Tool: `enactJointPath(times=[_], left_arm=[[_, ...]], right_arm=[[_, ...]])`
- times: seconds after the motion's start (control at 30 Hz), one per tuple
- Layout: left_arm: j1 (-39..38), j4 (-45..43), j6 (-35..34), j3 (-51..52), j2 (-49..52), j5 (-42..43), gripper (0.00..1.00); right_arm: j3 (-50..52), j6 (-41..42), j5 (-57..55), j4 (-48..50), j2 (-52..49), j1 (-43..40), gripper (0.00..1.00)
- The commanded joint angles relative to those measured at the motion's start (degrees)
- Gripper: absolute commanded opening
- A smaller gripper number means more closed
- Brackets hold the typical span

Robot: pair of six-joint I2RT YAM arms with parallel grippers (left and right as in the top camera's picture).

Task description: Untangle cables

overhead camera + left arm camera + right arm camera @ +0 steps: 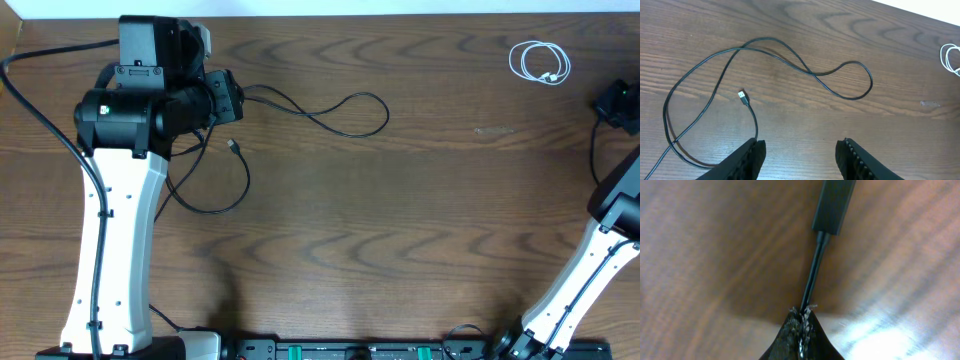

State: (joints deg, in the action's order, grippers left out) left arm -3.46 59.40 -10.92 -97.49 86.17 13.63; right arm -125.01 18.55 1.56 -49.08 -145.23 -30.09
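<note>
The left gripper (800, 145) is being held, jaws apart, over the looped black cable (812, 74). The right gripper (802, 317) is being clamped on a thin black cord (812, 280) (plug visible). The white cable (540, 63) is being shown coiled far right.

The overhead view looks straight down on the whole table (400, 250). The left wrist view slants down from high above the black cable (812, 74), which sits upper left overhead; both catch the white cable (540, 63) at right. The right wrist view sits very close above a thin black cord (812, 275).
</note>
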Motion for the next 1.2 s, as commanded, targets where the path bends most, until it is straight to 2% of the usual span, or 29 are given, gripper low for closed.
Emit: enactJointPath(times=[0.0, 0.17, 0.4, 0.57, 0.77, 0.83, 0.9, 1.03, 1.17], left_arm=[[0.17, 0.07, -1.01, -0.33, 0.31, -0.13, 0.51], [0.17, -0.63, -1.86, -0.33, 0.31, -0.13, 0.51], [0.17, -0.74, -1.86, -0.33, 0.31, -0.13, 0.51], [0.17, -0.74, -1.84, -0.33, 0.31, -0.13, 0.5], [0.17, -0.7, -1.81, -0.33, 0.31, -0.15, 0.51], [0.17, -0.72, -1.81, -0.33, 0.31, -0.15, 0.51], [0.17, -0.72, -1.81, -0.33, 0.31, -0.15, 0.5], [0.17, -0.72, -1.84, -0.33, 0.31, -0.15, 0.5], [0.17, -0.68, -1.84, -0.33, 0.31, -0.13, 0.5]], right_arm=[[-2.71, -0.59, 1.81, 1.7, -1.27, 0.98, 0.01], [-10.91, -0.31, 8.07, 5.42, 1.38, 1.05, 0.01], [-24.06, -0.13, 7.39, 8.96, 3.91, 1.11, 0.01], [-26.58, -0.15, 6.05, 0.94, 4.24, 1.11, 0.01], [-25.64, -2.75, -4.63, -13.0, 4.22, 0.87, 0.22], [-25.05, -6.43, -5.9, -15.72, 4.22, 0.52, 0.33], [-24.26, -10.03, -5.92, -18.03, 4.22, 0.02, 0.49], [-24.06, -10.95, -3.87, -26.47, 4.22, -1.05, 0.58], [-23.21, -12.74, -0.33, -33.99, 4.17, -0.96, 0.61]])
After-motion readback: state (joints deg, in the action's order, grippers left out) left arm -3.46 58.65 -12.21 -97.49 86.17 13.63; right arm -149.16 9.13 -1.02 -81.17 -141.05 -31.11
